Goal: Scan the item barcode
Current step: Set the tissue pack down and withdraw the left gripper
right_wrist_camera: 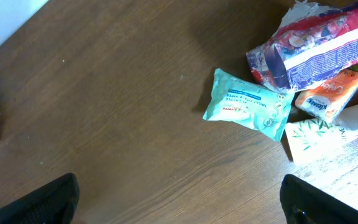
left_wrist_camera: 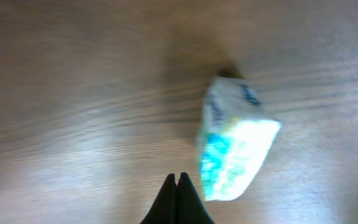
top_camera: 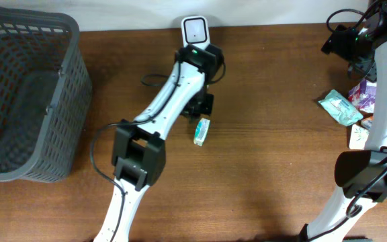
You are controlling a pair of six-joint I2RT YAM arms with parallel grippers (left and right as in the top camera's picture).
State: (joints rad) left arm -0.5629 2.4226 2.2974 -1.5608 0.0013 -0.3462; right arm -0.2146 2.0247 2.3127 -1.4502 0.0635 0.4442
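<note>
Left gripper fingers together, empty. Packet lay just beside my tips, lengthwise along my reach.

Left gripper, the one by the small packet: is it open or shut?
Shut. In the left wrist view the left gripper has its tips meeting with no gap; the small packet lies beside them, not between.

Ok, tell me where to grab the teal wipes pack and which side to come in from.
Probably best from above with the open right gripper, pinching the teal wipes pack across its shorter width near the end farthest from the other packs. It lies flat, with bare table around that end; the other end crowds the orange pack and white box.
</note>
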